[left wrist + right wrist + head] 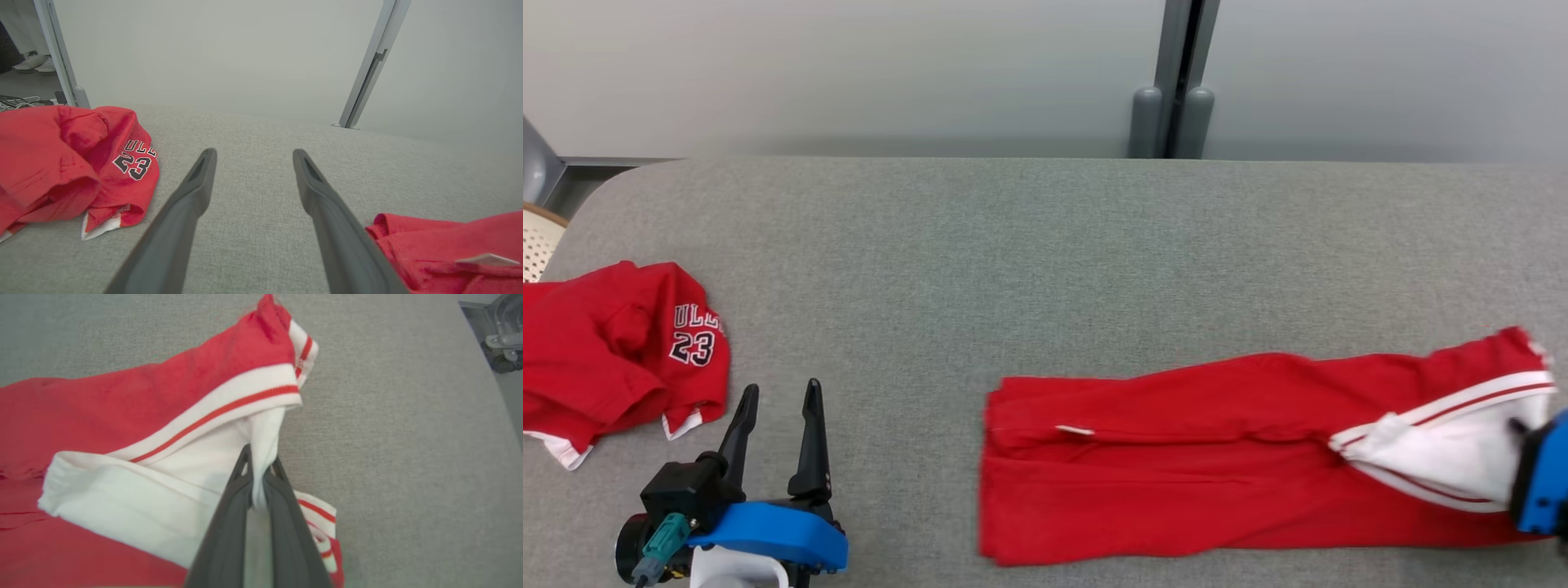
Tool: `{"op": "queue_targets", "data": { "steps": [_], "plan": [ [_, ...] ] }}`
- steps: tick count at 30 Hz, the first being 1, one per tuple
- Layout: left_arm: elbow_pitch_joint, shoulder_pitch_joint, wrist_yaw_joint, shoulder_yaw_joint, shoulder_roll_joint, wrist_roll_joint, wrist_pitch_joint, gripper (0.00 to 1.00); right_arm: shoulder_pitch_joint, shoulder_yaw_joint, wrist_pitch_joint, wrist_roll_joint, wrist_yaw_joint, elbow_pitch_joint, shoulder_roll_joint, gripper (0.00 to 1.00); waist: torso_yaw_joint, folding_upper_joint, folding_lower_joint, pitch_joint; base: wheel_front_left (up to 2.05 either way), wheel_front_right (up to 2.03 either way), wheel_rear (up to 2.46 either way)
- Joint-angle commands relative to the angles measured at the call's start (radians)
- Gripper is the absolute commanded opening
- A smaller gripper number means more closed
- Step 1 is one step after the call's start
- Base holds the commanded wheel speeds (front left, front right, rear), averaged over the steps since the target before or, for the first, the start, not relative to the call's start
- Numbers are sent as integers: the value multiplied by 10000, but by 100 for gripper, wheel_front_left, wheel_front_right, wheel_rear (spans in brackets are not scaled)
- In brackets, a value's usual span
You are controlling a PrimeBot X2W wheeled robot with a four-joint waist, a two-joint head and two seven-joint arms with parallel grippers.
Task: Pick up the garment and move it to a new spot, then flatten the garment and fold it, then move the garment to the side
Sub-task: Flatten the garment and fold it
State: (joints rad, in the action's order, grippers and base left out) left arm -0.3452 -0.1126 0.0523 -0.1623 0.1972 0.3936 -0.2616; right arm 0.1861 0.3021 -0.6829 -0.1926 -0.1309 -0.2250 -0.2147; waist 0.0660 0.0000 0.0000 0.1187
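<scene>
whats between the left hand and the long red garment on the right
Nothing but bare grey cloth surface lies between the left hand and the long red garment; the head view shows that stretch plainly.

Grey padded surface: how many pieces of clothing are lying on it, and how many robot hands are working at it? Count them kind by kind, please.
Red clothes: 2, the crumpled jersey numbered 23 and the long garment with a white striped edge.
Robot hands: 2, the left hand open and holding nothing, the right hand shut on the long garment's white edge.
Total: 4
</scene>
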Motion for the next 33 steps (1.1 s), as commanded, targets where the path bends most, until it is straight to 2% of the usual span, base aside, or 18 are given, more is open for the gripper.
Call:
{"op": "queue_targets", "data": {
  "steps": [1, 8, 16, 17, 23, 25, 33],
  "plan": [
    [56, 111, -16, 51, 48, -45, -44, 100, -241, 266, -97, 96, 2, 434, -409, 0, -110, 0, 0, -28, 0, 0, 0],
    [160, 212, -32, 73, 66, -62, -44, 100, -703, 981, -622, 318, 0, 1602, -1060, 0, -297, 0, 0, -34, 0, 0, 0],
    [109, 128, 9, 27, 22, -91, -44, 100, -817, -57, -932, 89, 0, 2684, -660, 0, -292, 0, 0, -88, 0, 0, 0],
    [88, 129, 23, -20, 3, -83, -44, 100, -837, -683, -1183, -9, 0, 2937, -455, 0, -260, 0, 0, -134, 0, 0, 0],
    [39, 204, 74, -88, -10, -39, -44, 100, -535, -2812, -1607, -302, 0, 3386, -143, 0, -112, 0, 0, -239, 0, 0, 0],
    [41, 226, 79, -78, -6, -29, -44, 100, -435, -3152, -1639, -363, 0, 3312, -89, 0, -97, 0, 0, -250, 0, 0, 0],
    [-37, 179, 102, -184, -40, -8, -44, 100, 708, -5392, -1236, -785, 0, 1789, 524, 0, 135, 0, 0, -302, 0, 0, 0]
  ]
}}
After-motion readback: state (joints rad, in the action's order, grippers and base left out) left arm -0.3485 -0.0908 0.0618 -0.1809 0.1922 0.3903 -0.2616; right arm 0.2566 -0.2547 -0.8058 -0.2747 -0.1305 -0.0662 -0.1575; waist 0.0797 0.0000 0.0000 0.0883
